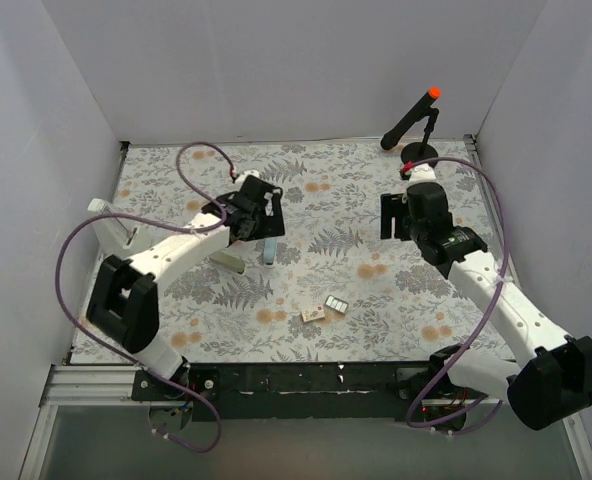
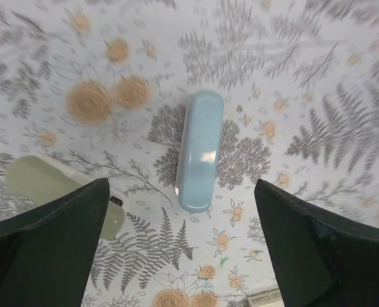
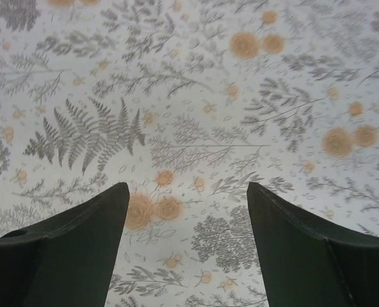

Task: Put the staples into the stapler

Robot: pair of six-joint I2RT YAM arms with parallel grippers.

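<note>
Here, in the top view, the left gripper (image 1: 259, 228) hung over the left-centre part of the flowered tablecloth (image 1: 396, 320), just above a light blue stapler (image 1: 269, 251) that lay flat on the cloth. A pale green stapler (image 1: 228, 262) lay near it, on its left, and the two did not touch. The staples (image 1: 337, 303) sat in their small dark-rimmed tray near the front middle of the table, well apart from both staplers. The beige cardboard box (image 1: 313, 313) lay just beside the tray, on its left. The right gripper (image 1: 389, 216) hovered over bare cloth on the far-right side, well apart from the staples. From this view I could not tell how wide either gripper was. A black stand with an orange tip (image 1: 412, 118) stood at the far right corner, and a white object (image 1: 111, 225) lay at the left edge of the cloth.

In the left wrist view, the two dark fingers (image 2: 55, 243) were spread wide and held nothing. The light blue stapler lay on the cloth between them, a little beyond the tips. Its long side pointed away from the camera, and it touched neither finger. The pale green stapler showed partly behind the finger on the left side of the picture.

In the right wrist view, the fingers (image 3: 317, 249) of the right gripper were also spread wide, and only the patterned cloth showed between them.
</note>
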